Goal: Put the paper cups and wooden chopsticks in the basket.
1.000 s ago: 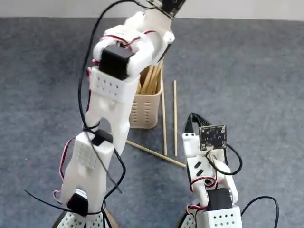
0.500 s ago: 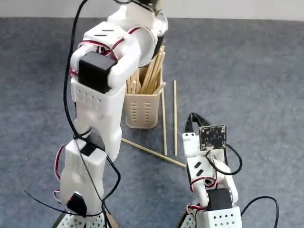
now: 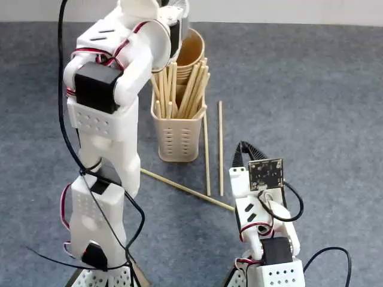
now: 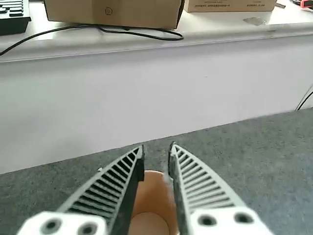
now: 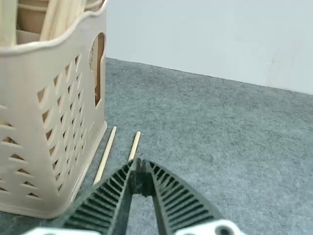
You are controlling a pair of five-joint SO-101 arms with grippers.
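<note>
A beige slotted basket (image 3: 178, 134) stands mid-table, holding several wooden chopsticks (image 3: 185, 89) and stacked paper cups (image 3: 191, 51) at its far side. Three loose chopsticks lie on the carpet: two side by side (image 3: 207, 152) (image 3: 220, 146) right of the basket, and one lying diagonally (image 3: 187, 190) in front of it. My left gripper (image 4: 156, 151) hovers above a paper cup (image 4: 146, 210), open, jaws slightly apart and empty. My right gripper (image 5: 141, 169) is shut and empty, low over the carpet near the two side-by-side chopsticks (image 5: 105, 154) and beside the basket (image 5: 49, 122).
Grey carpet (image 3: 311, 89) covers the table, with free room to the right of the basket. The raised left arm (image 3: 114, 72) towers over the basket's left side. A white wall (image 4: 146, 98) bounds the far edge.
The left arm has swung up and to the left, uncovering the basket top and the paper cups. The right arm has not moved.
</note>
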